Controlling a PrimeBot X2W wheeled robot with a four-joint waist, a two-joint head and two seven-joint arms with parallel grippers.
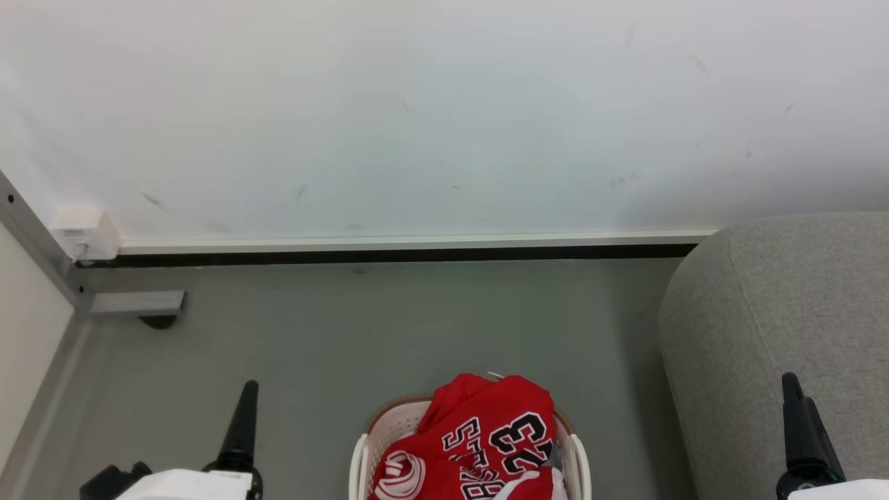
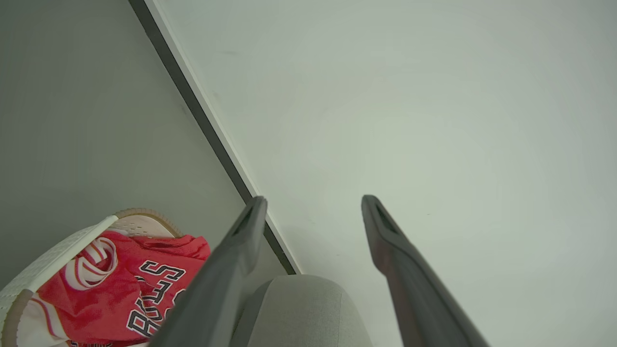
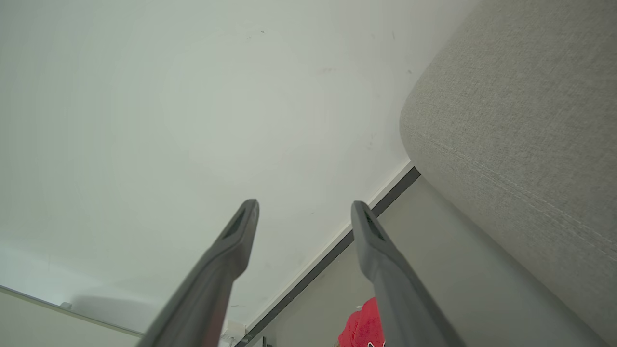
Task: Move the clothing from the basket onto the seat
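Clothing (image 1: 486,434) lies heaped in the basket (image 1: 390,425), on the floor (image 1: 347,333) near the seat (image 1: 778,326). Left gripper (image 2: 313,200) and right gripper (image 3: 304,204) stand spread and empty. Risk: a shallow pinch could drop garments short of the seat.

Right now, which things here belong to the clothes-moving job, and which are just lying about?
Job: red basketball clothing numbered 23; oval white perforated plastic basket with brown rim; large grey fabric seat; open left claw; open right claw.
Just about: small white plastic wall box; grey metal floor bracket.
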